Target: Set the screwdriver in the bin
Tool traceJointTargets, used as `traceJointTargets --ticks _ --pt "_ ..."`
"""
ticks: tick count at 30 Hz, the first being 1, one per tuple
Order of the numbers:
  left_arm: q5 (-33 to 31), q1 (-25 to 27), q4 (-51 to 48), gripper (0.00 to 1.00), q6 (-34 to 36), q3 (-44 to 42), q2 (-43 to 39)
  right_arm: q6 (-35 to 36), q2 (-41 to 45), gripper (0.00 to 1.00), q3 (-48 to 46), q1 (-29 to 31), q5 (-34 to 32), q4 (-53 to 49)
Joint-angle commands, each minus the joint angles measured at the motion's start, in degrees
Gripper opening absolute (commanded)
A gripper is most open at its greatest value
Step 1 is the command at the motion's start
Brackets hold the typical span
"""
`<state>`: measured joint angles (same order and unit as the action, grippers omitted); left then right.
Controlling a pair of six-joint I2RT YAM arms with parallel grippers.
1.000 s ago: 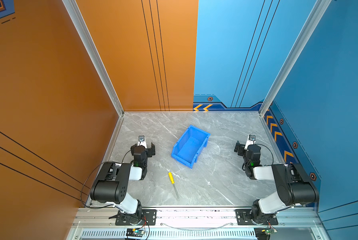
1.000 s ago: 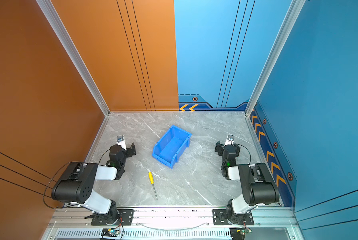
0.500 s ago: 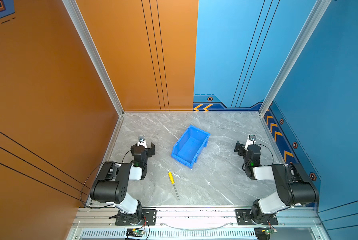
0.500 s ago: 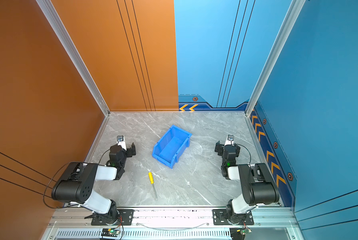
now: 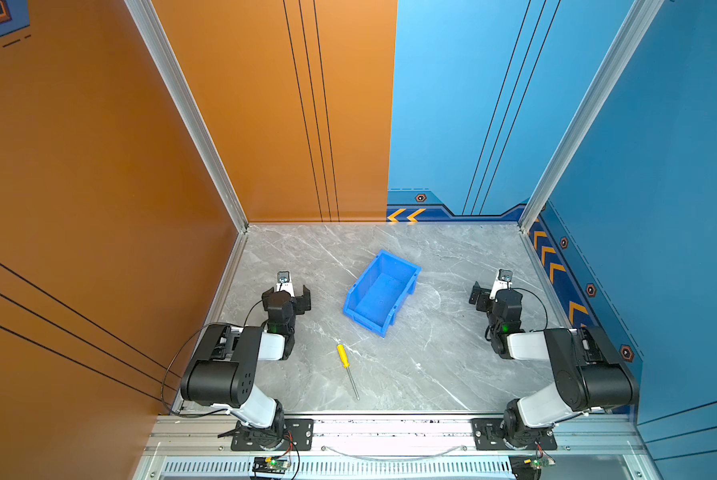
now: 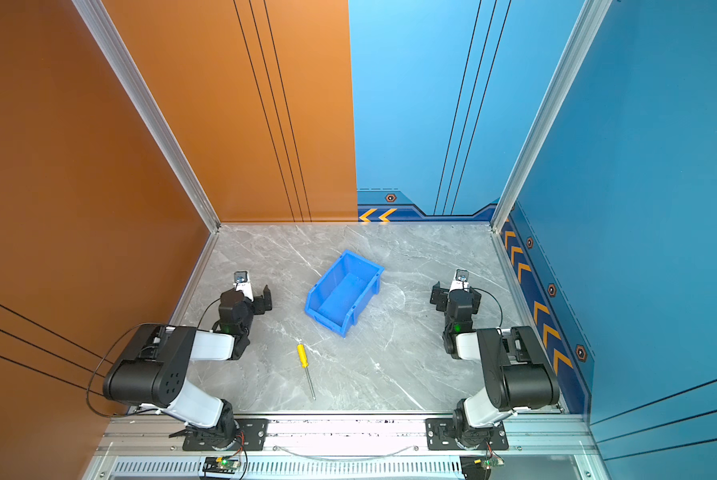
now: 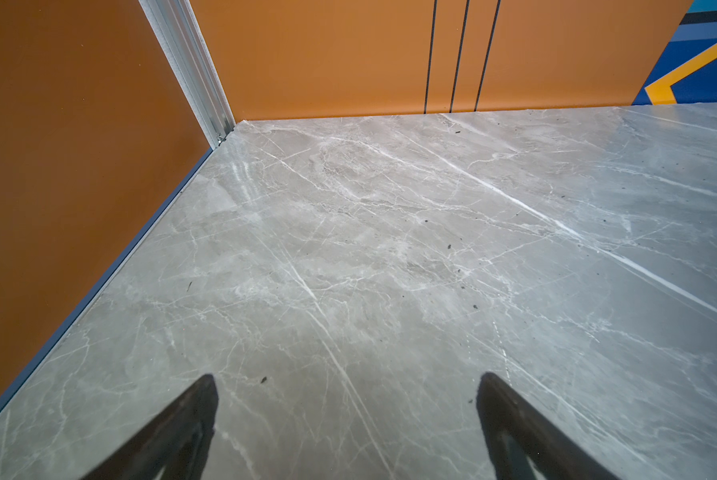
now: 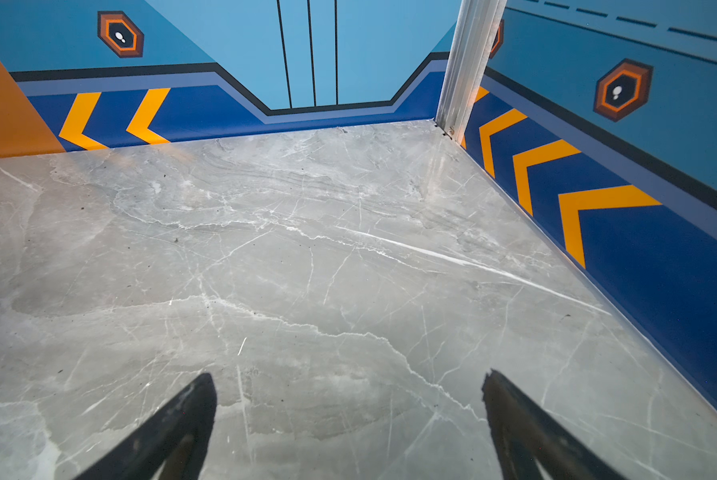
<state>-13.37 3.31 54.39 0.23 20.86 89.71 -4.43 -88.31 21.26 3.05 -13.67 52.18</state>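
Seeing both arms folded low at the table point(image 5: 431, 353) sides in both top views, left claw point(image 5: 286, 293) and right claw point(image 5: 496, 293) spread, screwdriver point(image 5: 348, 374) flat on table near the bin point(image 5: 406, 266), handle toward it, tip toward robot base; both wrist views: jaws apart above table.

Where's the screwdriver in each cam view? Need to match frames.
In a top view: screwdriver lower centre, flat on the table, handle toward the bin, apart from it.
In a top view: screwdriver again lower centre, slightly further left.
Left wrist: not in it.
Right wrist: not in it.
Shared landmark: yellow chevrons at the back wall's foot.
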Motion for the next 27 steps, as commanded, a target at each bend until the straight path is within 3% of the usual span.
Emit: traceJointTargets --ticks 1,7,13,17,20,23,27 --pt "1.07 -0.32 -0.78 0.98 0.56 0.65 0.0 0.57 -0.37 1.0 -0.51 0.2 -0.14 1.34" --pt "2.13 -0.17 0.11 0.98 1.03 -0.34 -1.06 1.67 3.31 1.0 0.81 0.85 0.95 -3.96" --pt "0.09 0.64 -4.11 0.98 1.21 -0.9 -7.28 1.44 14.04 1.0 0.69 1.82 1.16 -15.99" --pt "-3.43 0.69 -18.97 0.98 -0.3 2.63 -13.61 1.56 22.09 1.0 1.53 4.63 -2.92 -27.22" --pt "-7.72 0.9 -34.5 0.98 -5.61 7.51 -16.44 -0.42 26.85 1.0 4.75 7.33 -4.66 -38.42" --pt "-7.9 2.09 -45.2 0.98 -8.07 10.81 -18.4 -5.63 29.66 1.0 8.73 11.16 -8.85 -49.82" --pt "-14.46 6.84 -59.63 0.98 -10.36 16.56 -21.06 -16.65 30.18 1.0 14.2 15.81 -12.35 -64.37"
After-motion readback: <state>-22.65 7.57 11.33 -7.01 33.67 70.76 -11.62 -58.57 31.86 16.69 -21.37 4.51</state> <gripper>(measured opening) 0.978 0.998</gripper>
